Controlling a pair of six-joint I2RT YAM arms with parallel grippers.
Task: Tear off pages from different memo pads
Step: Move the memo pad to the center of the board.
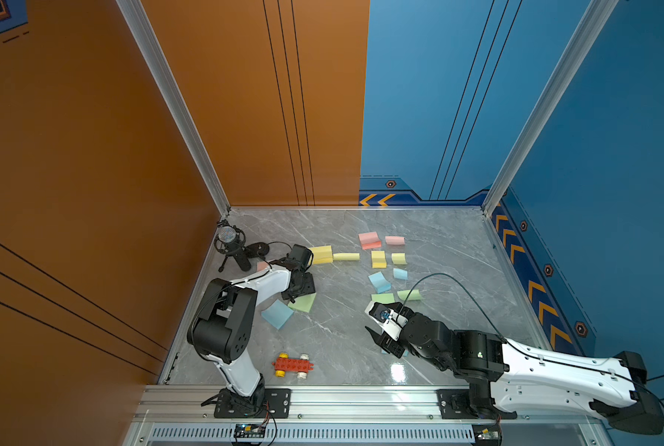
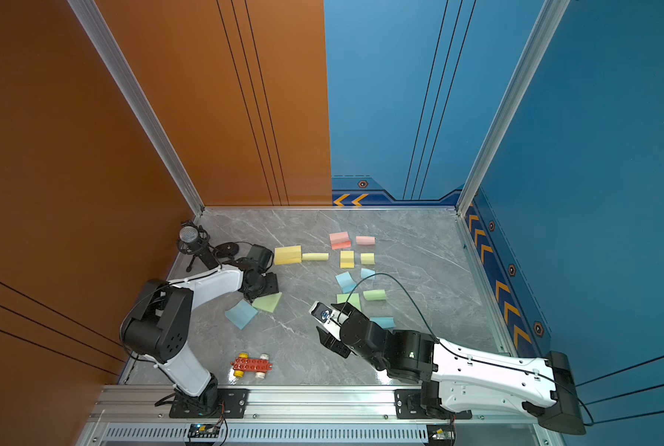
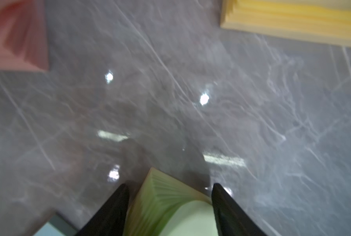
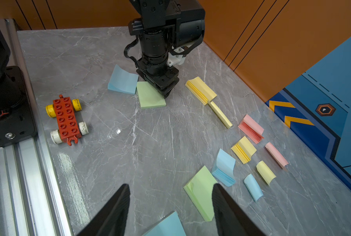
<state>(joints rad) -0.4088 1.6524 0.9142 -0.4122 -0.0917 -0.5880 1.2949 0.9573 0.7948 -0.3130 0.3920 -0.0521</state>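
**Overhead and wrist views of a two-armed station at a grey marble desk [image 1: 342, 340].** Landmark: the red toy brick car [image 1: 292, 365], near the desk's front edge.

**Left hand [image 3: 169, 185].** It is directly beyond the car, lowered onto the large green memo pad [image 1: 304, 303]. Its jaws stand wide, with one corner of the pad between the fingers [image 3: 111, 212]. The wrist view is blurred, but the pad appears to sit loose rather than pinched. The large blue memo pad [image 1: 278, 314] lies against the green one, also beyond the car.

**Right hand [image 4: 169, 185].** It is to the right of the car, raised off the desk, with jaws wide and empty. It hangs above a loose blue page [image 4: 166, 224].

**Farther beyond the car, toward the back wall.** The large yellow memo pad [image 1: 320, 255] has a curled yellow page [image 1: 345, 256] just beside it.

**Beyond and right of the car.** Four pad-and-page pairs lie here, each page to the right of its pad:
- small pink memo pad [image 1: 369, 240] and pink page [image 1: 394, 240], the pair farthest from the car
- small yellow memo pad [image 1: 378, 259] and small yellow page [image 1: 398, 258]
- small blue memo pad [image 1: 379, 282] and small blue page [image 1: 400, 273]
- small green memo pad [image 1: 383, 298] and green page [image 1: 405, 295], the pair nearest the car

**Beyond and left of the car.** The large pink memo pad [image 3: 17, 36] is mostly hidden by the left arm in both top views. A microphone [image 1: 228, 241] stands in the far corner.
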